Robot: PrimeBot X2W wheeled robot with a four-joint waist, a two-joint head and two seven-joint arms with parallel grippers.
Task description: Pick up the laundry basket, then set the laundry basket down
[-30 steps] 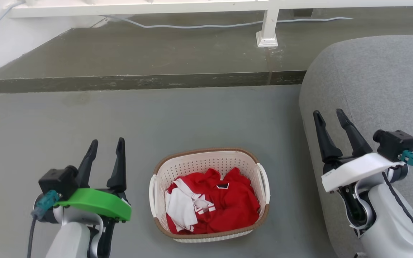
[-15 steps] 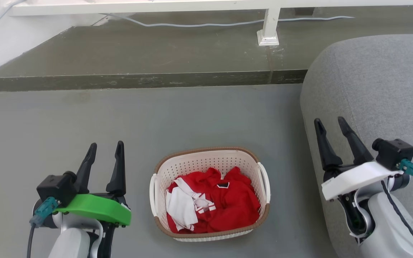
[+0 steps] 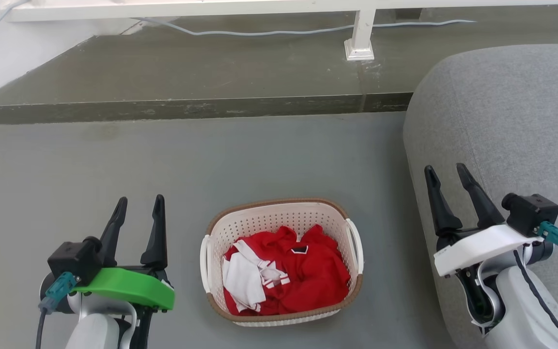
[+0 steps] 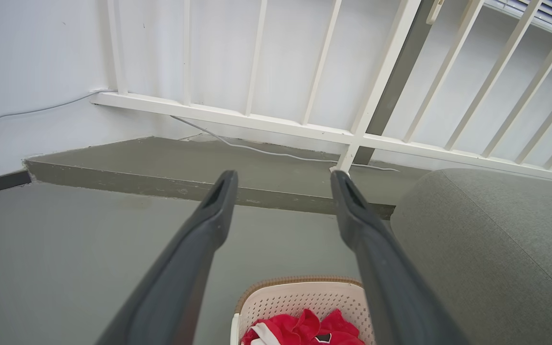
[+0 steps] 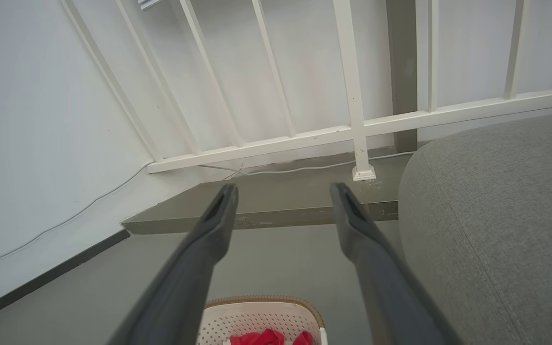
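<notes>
I see the laundry basket (image 3: 279,222) sitting on the smooth grey-green floor (image 3: 211,160) at lower centre of the head view, between my two arms and touched by neither. It is a rounded rectangle of cream plastic, its walls pierced with rows of small holes, with a brown woven-look band round the rim. A white loop handle (image 3: 205,264) curves off its left side and a second one (image 3: 358,242) off its right. Inside lies a crumpled red garment (image 3: 317,276) with white fabric (image 3: 242,281) bunched at its left.

My left gripper (image 3: 141,199) is at lower left, behind a glossy green wrist cover (image 3: 124,288). Its two long, dark, tapering fingers stand apart with nothing between them. My right gripper (image 3: 445,168) is at lower right, behind a white cover (image 3: 477,242). Its fingers are likewise spread and empty, lying over the edge of a sofa (image 3: 502,111) with rounded grey woven upholstery.

Across the top of the head view runs a raised, scuffed olive step (image 3: 187,72). A white square railing post (image 3: 360,34) stands on it, and a pale cable (image 3: 259,34) trails along it.

In each wrist view the basket's brown rim and perforated wall show at the bottom edge, between that gripper's parted fingers.
</notes>
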